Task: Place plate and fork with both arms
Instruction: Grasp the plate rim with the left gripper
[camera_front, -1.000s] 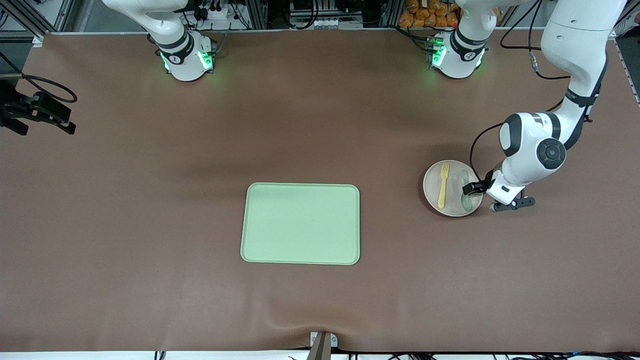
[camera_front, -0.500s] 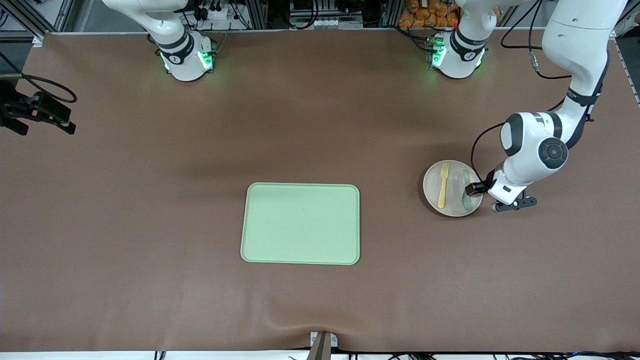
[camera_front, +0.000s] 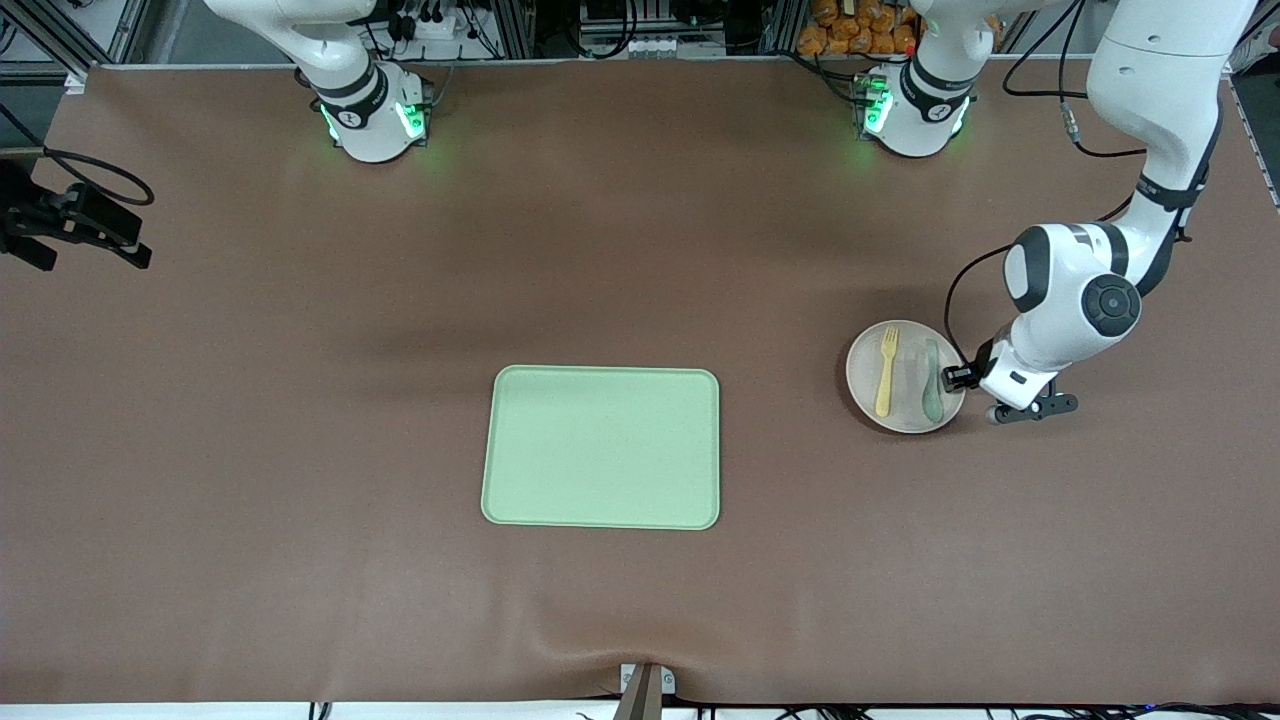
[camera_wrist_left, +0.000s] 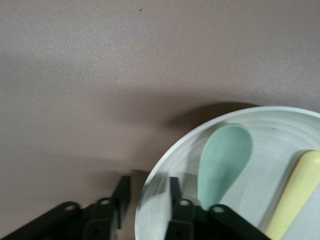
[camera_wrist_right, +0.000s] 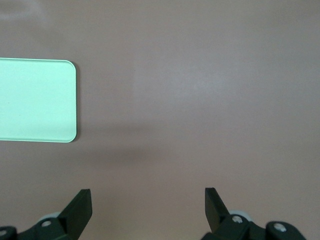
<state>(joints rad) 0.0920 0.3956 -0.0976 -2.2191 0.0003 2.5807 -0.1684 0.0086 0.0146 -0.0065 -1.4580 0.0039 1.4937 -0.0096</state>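
The round beige plate (camera_front: 905, 417) lies on the table toward the left arm's end. The pale yellow fork (camera_front: 886, 372) and a muted green spoon (camera_front: 932, 380) lie on it. My left gripper (camera_front: 958, 377) is low at the plate's rim, beside the spoon. In the left wrist view my left gripper (camera_wrist_left: 148, 182) is open and straddles the rim of the plate (camera_wrist_left: 270, 150), one finger inside and one outside, with the spoon (camera_wrist_left: 224, 160) and the fork's handle (camera_wrist_left: 295, 195) close by. My right gripper (camera_wrist_right: 147, 197) is open and empty, high over bare table; it waits.
The rectangular light-green tray (camera_front: 600, 447) lies at the table's middle, nearer the front camera; its corner shows in the right wrist view (camera_wrist_right: 35, 100). My black right gripper (camera_front: 70, 225) sticks in at the right arm's end of the table.
My left gripper has shifted slightly toward the left arm's end of the table, uncovering more of the spoon. The plate, fork and tray have not moved.
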